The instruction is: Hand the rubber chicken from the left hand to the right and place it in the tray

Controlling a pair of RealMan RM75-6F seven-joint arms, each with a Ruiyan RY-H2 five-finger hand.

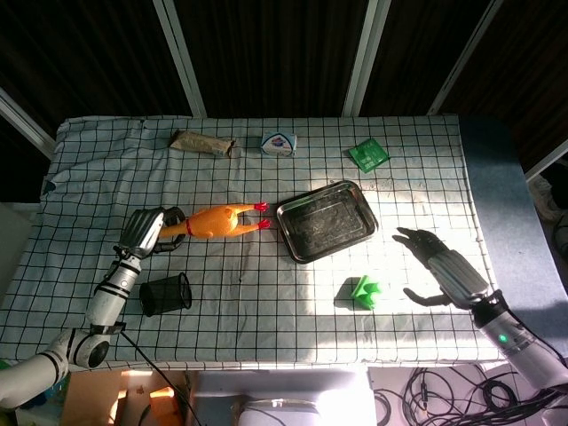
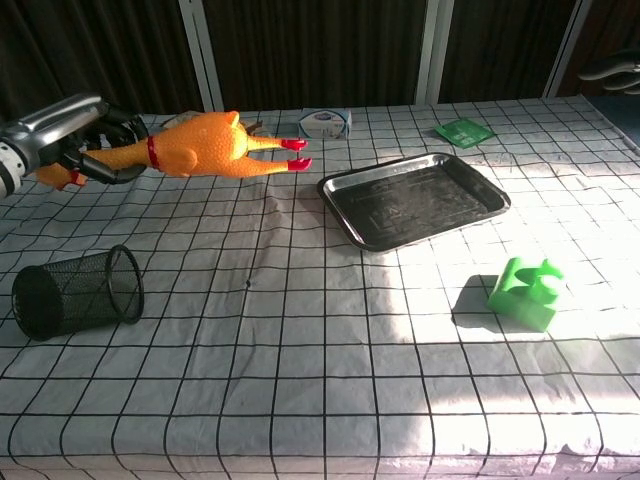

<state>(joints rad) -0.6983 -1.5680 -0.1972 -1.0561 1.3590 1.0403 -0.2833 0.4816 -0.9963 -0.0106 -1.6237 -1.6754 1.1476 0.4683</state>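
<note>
The left hand (image 1: 145, 231) grips the rubber chicken (image 1: 222, 219) by its head and neck end, fingers curled around it, and holds it lifted clear of the tabletop (image 1: 266, 293). The body juts out sideways from the hand toward the tray (image 1: 327, 220), its red feet nearest the tray's rim but still short of it. In the chest view the chicken (image 2: 205, 146) hangs well above the checked cloth, roughly level.

Below and just toward the robot from the left hand lies a black mesh cup (image 1: 165, 294) on its side, open mouth toward the middle of the table. Beyond the hand, along the far edge of the cloth, sit a brown packet (image 1: 203, 143), a small white-and-blue box (image 1: 279, 143) and a green packet (image 1: 367, 155).

The right hand (image 1: 438, 264) is held on the far side of the tray from the chicken, fingers spread and holding nothing; it is raised clear of the cloth. Between this hand and the tray's near corner stands a green block (image 1: 365, 291), just beside the hand's inner side. The tray lies between the two hands, with nothing in it.
</note>
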